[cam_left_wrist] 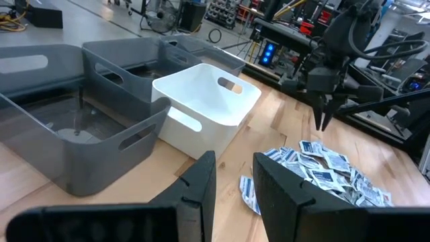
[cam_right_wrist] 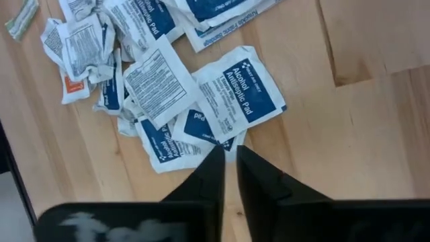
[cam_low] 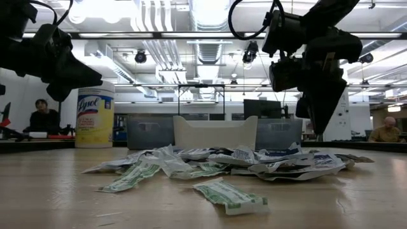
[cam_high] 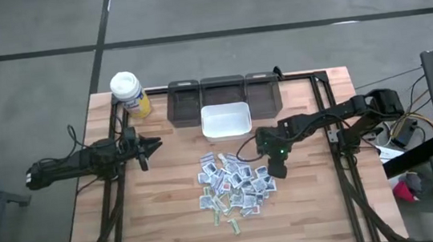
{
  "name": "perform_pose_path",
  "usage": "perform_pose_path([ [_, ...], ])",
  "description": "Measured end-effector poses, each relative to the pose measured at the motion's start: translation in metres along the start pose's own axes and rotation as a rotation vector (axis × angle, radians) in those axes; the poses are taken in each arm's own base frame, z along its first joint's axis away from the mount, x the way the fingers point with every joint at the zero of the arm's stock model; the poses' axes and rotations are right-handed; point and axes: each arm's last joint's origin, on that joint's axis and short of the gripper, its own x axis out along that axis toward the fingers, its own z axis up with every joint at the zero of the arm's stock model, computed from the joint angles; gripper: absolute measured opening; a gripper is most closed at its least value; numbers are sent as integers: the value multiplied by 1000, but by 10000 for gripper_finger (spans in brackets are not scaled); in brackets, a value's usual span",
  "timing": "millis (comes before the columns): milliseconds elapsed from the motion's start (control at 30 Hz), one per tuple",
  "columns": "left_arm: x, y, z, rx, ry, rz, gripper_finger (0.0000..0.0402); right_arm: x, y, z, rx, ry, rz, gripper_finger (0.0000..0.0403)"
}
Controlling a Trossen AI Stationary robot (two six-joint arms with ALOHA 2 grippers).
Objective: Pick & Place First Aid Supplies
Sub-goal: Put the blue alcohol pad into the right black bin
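At the left of the overhead view I see the left gripper [cam_high: 154, 144] hovering above the bare table [cam_high: 171, 222], fingers slightly parted and holding nothing. Just above it in the frame, at the table's upper-left corner, stands the yellow bottle [cam_high: 131, 95] with its white cap. Along the top edge sit three grey bins [cam_high: 223, 96], with the white bin [cam_high: 225, 121] just below the middle one. The packets [cam_high: 235, 185] lie in a loose heap at centre frame. At the heap's upper-right edge the right gripper [cam_high: 277, 165] points down, its fingers [cam_right_wrist: 208, 176] parted by a thin gap just above a blue-printed pad packet [cam_right_wrist: 238, 93], gripping nothing.
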Motion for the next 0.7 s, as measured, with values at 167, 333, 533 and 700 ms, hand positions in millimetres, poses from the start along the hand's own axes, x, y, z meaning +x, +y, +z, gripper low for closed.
perform_pose_path([
  [167, 0, 0, 0, 4, 0, 0, 94, 0, 0, 0, 4, 2, -1, 102],
  [333, 0, 0, 0, 4, 0, 0, 94, 0, -2, -3, 17, 30, -22, 136],
  [533, 0, 0, 0, 4, 0, 0, 94, 1, -2, -6, 19, 42, -28, 150],
  [700, 0, 0, 0, 4, 0, 0, 94, 6, 0, -12, 6, 65, -32, 145],
])
